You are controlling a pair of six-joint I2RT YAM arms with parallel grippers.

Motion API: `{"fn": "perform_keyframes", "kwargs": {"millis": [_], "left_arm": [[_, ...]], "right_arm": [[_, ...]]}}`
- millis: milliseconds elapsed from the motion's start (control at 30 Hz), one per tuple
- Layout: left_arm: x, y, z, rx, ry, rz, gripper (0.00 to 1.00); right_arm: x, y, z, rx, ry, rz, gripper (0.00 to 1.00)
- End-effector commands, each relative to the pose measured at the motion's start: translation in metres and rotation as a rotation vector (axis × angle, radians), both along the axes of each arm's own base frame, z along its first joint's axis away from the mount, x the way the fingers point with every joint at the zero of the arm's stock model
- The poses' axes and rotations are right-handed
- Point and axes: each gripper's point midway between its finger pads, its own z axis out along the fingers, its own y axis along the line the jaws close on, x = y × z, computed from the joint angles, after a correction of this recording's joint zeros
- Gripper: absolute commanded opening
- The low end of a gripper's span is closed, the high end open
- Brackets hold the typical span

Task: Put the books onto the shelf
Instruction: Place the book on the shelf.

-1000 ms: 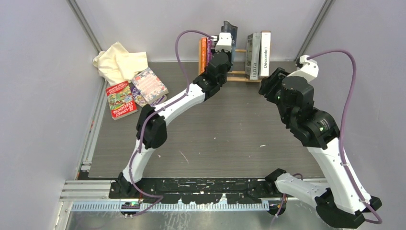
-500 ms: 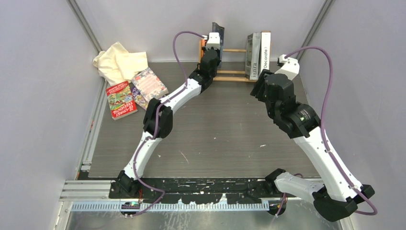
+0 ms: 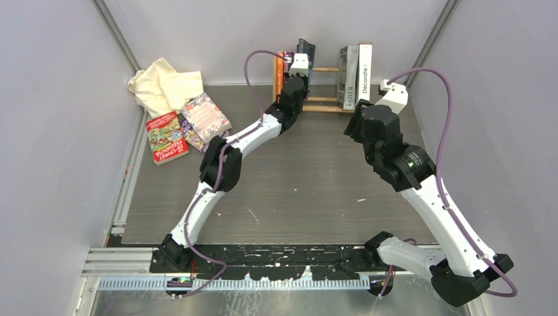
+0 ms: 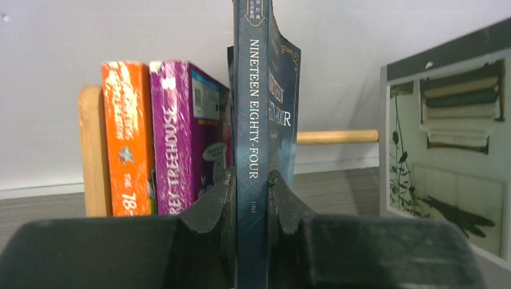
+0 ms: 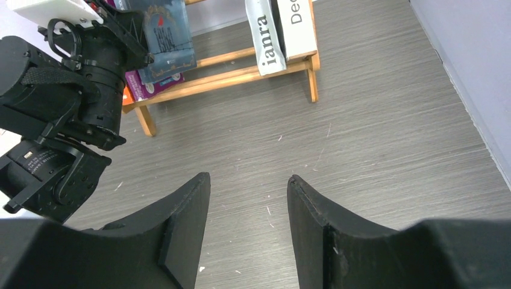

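My left gripper [image 4: 251,176] [image 3: 303,55] is shut on the spine of a dark blue book [image 4: 252,90] [image 3: 306,47] titled "Nineteen Eighty-Four". It holds the book upright at the left part of the wooden shelf [image 3: 326,100] [image 4: 337,136] [image 5: 232,78], just right of a purple book [image 4: 175,132] and an orange book [image 4: 123,144]. Two white-grey books [image 3: 355,76] [image 5: 263,33] stand at the shelf's right end. My right gripper [image 5: 249,176] [image 3: 353,125] hangs open over bare table in front of the shelf, holding nothing.
Loose books lie at the table's left edge: a red-green one [image 3: 166,137] and a pink patterned one [image 3: 205,115] over a third. A cream cloth [image 3: 164,84] is bunched in the back left corner. Walls close in behind and beside the shelf.
The left gripper has carried the blue book a little left along the shelf, closer to the purple book. The right arm has swung left and slightly nearer, still open.
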Motion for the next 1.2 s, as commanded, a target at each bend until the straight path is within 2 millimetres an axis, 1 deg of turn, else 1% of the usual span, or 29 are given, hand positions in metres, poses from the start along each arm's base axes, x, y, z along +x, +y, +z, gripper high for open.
{"fn": "perform_keyframes", "kwargs": {"millis": [0, 233, 333, 367, 400, 467, 533, 633, 733, 833, 900, 933, 967, 1000, 1067, 1167], "left_arm": [[-0.011, 0.009, 0.073, -0.155, -0.187, 0.032, 0.0], [-0.013, 0.01, 0.051, -0.139, -0.171, 0.057, 0.0], [-0.015, 0.011, 0.046, -0.126, -0.173, 0.078, 0.0], [-0.015, 0.012, 0.044, -0.12, -0.171, 0.081, 0.03], [-0.016, 0.012, 0.043, -0.119, -0.169, 0.083, 0.11], [-0.016, 0.014, 0.039, -0.118, -0.16, 0.098, 0.3], [-0.017, 0.016, 0.035, -0.117, -0.15, 0.107, 0.43], [-0.02, 0.016, 0.033, -0.115, -0.143, 0.108, 0.56], [-0.026, 0.015, 0.038, -0.115, -0.147, 0.109, 0.63], [-0.034, 0.012, 0.053, -0.115, -0.164, 0.104, 0.65], [-0.041, 0.01, 0.068, -0.107, -0.183, 0.101, 0.67], [-0.046, 0.008, 0.078, -0.11, -0.194, 0.097, 0.68], [-0.05, 0.009, 0.092, -0.117, -0.211, 0.098, 0.68], [-0.055, 0.006, 0.099, -0.114, -0.217, 0.096, 0.69], [-0.066, 0.007, 0.125, -0.121, -0.243, 0.101, 0.7], [-0.086, 0.009, 0.159, -0.116, -0.275, 0.12, 0.71]], "right_arm": [[-0.005, -0.011, 0.013, 0.023, -0.064, -0.035, 0.55], [-0.008, -0.014, 0.005, 0.011, -0.041, -0.037, 0.55], [-0.009, -0.015, 0.005, 0.009, -0.039, -0.038, 0.55], [-0.009, -0.015, 0.004, 0.008, -0.037, -0.04, 0.55], [-0.009, -0.015, 0.004, 0.009, -0.036, -0.039, 0.55], [-0.009, -0.015, 0.003, 0.005, -0.034, -0.038, 0.55], [-0.009, -0.015, 0.002, 0.004, -0.031, -0.036, 0.55], [-0.009, -0.014, 0.0, 0.004, -0.029, -0.03, 0.55], [-0.01, -0.014, 0.0, 0.008, -0.03, -0.024, 0.55], [-0.013, -0.015, 0.004, 0.014, -0.044, -0.022, 0.55], [-0.015, -0.016, 0.007, 0.017, -0.054, -0.023, 0.55], [-0.016, -0.017, 0.008, 0.018, -0.057, -0.022, 0.55], [-0.017, -0.018, 0.01, 0.018, -0.059, -0.024, 0.55], [-0.018, -0.018, 0.011, 0.02, -0.059, -0.023, 0.55], [-0.02, -0.019, 0.012, 0.022, -0.061, -0.02, 0.55], [-0.021, -0.018, 0.016, 0.029, -0.068, -0.012, 0.55]]}}
